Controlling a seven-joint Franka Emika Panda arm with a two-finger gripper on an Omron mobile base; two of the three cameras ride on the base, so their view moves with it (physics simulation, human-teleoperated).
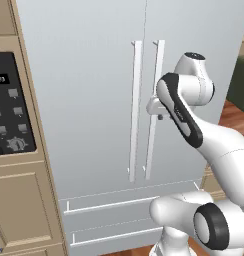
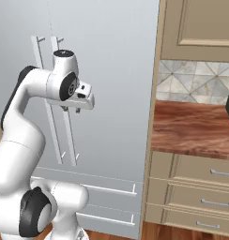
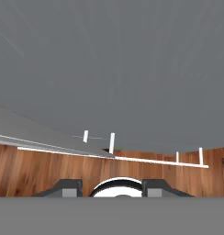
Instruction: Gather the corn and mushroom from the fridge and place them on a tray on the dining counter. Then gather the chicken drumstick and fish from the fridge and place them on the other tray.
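Claw (image 3: 112,186): fingertips partly parted, gripping nothing | right-door handle (image 1: 153,110): just ahead of claw, rigid, slippery; grasp mid-bar | fridge (image 1: 84,100): closed, heavy doors; corn, mushroom presumably inside, unseen.

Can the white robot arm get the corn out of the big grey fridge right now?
Probably not yet. Both tall doors of the grey fridge look shut, so the corn stays hidden behind them. The gripper sits by the right door's long white handle, seemingly not gripping it.
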